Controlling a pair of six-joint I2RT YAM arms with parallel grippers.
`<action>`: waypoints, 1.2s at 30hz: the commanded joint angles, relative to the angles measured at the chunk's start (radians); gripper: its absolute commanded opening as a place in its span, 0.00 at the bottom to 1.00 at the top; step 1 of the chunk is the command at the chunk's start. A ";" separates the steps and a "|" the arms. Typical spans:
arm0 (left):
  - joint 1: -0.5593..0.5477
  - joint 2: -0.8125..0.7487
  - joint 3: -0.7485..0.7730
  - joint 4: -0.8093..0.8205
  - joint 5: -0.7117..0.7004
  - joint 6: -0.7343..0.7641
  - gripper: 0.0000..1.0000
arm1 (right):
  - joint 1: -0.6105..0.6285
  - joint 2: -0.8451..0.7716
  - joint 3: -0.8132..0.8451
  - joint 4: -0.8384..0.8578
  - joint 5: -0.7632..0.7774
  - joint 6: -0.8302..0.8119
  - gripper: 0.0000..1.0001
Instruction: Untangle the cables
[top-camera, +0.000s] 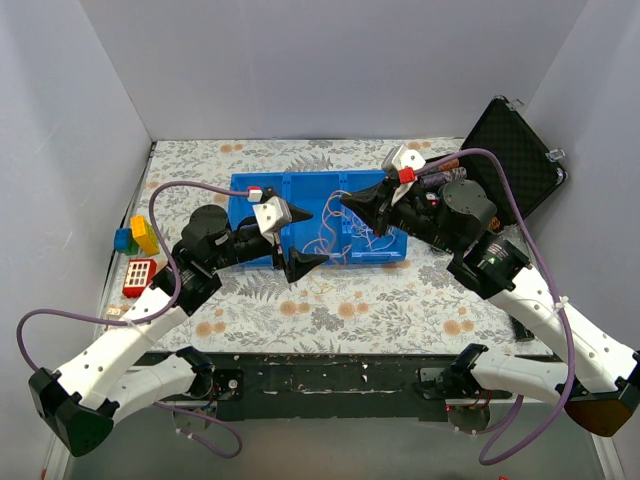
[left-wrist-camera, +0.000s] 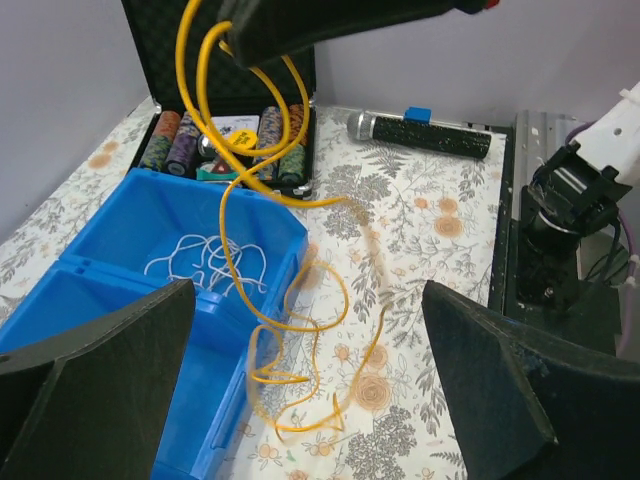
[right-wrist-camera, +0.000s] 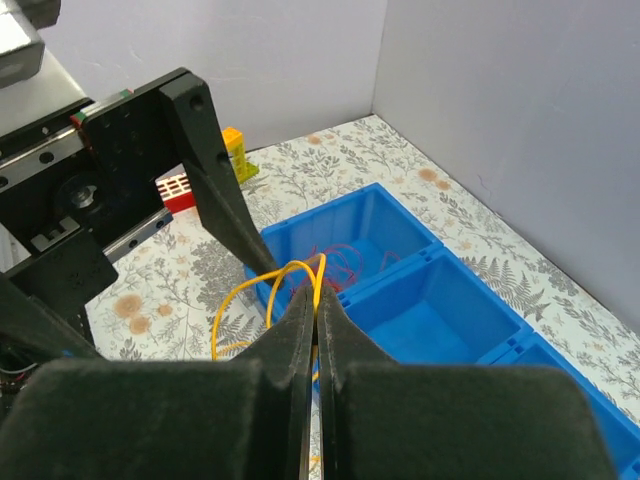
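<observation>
Holding: right hand (right-wrist-camera: 315, 292) is clenched on the yellow cable (left-wrist-camera: 223, 235), pinching it near the top and lifted above the blue bin (left-wrist-camera: 120, 215).
Left hand: left hand (top-camera: 318, 237) is released, fingers spread wide, nothing in it. It faces the hanging yellow strand, one finger on either side of it in the left wrist view.
Yellow cable: hangs in loose curls from the right hand, passes the bin's corner wall, and its lower coils sit over the table (left-wrist-camera: 420, 220) just beside the bin. Cannot tell whether they touch the table.
Other cables: white cable (left-wrist-camera: 205, 262) lies bunched in one compartment, and red cable (right-wrist-camera: 340, 262) in another. Both look separate from the yellow one.
Stage: judged as sorting, with yellow out of the tangle but not yet placed.
Risk 1: curls could hook the bin rim, so a sideways pull would drag or tip the bin.
Risk 2: lowering over the wrong compartment lets the coils mesh with white again.
Risk 3: the pinch is on a thin wire, and a jerk or snag could pull it free.
Risk 4: the left hand closing on several loops at once could tighten a knot.
Mitigation: lift clear of the rim before any lateral move.
</observation>
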 joint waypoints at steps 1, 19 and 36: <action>0.002 -0.015 -0.027 -0.058 0.016 0.044 0.98 | -0.004 -0.026 0.030 0.015 0.033 -0.039 0.01; 0.001 0.082 0.016 0.166 -0.091 -0.217 0.95 | -0.005 -0.018 0.011 0.040 -0.030 0.004 0.01; 0.004 0.093 0.019 0.193 -0.077 -0.221 0.59 | -0.005 -0.011 0.005 0.052 -0.053 0.013 0.01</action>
